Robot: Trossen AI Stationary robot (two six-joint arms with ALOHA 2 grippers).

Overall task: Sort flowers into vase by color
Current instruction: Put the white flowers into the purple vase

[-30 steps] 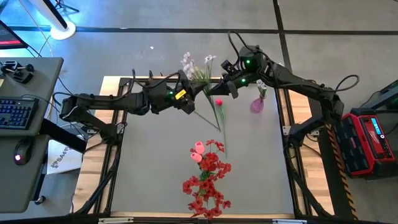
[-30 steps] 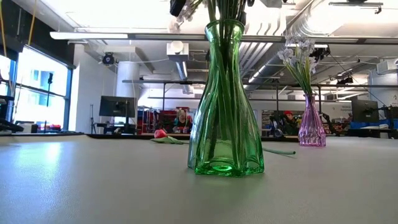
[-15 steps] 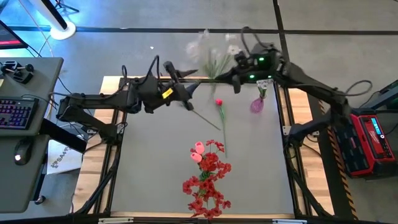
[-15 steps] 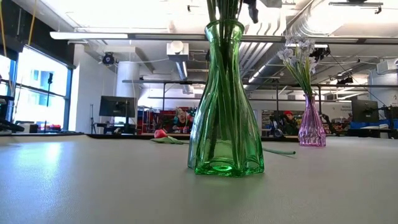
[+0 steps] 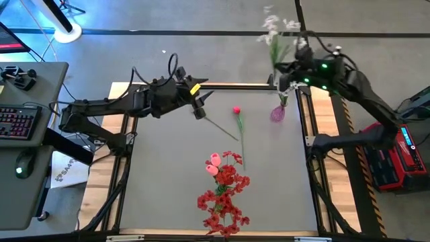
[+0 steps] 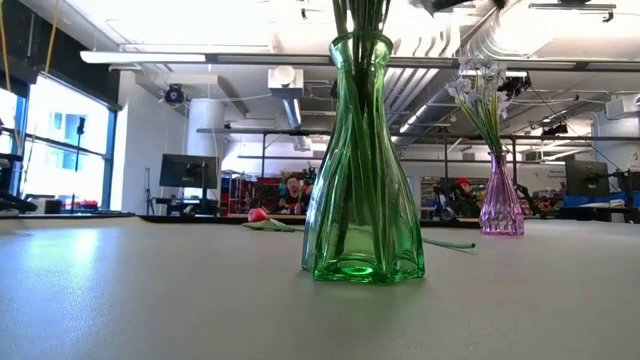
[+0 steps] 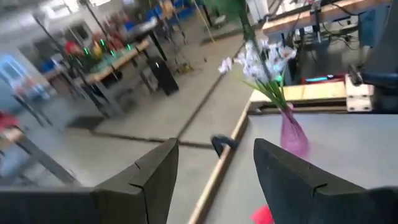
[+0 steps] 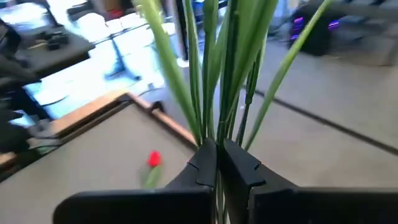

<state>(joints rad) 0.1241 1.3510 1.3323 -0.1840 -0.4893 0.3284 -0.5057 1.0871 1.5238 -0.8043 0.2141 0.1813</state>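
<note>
My right gripper is shut on a white-blossom spray with green stems, held high over the table's far right corner. Just near of it, a purple vase stands on the table with white sprays in it. A green vase holds red blossom clusters and two pink buds near the front middle. A single red bud lies on the table on its long stem. My left gripper is open and empty, left of the red bud. My right gripper pinches several thin green stems of the white spray together between its two fingers. The stems run on past the fingertips and fan out toward the blossoms. The spray is lifted clear of the table and of the purple vase.
The table's wooden rim frames a grey mat. A desk with a keyboard stands off the left side, and a red case off the right. A second loose stem lies beside the red bud.
My right gripper has carried the white spray up and toward the table's right edge, from beside my left gripper to above the purple vase. My left gripper has drawn back a little toward the table's left and far edges, apart from the spray.
</note>
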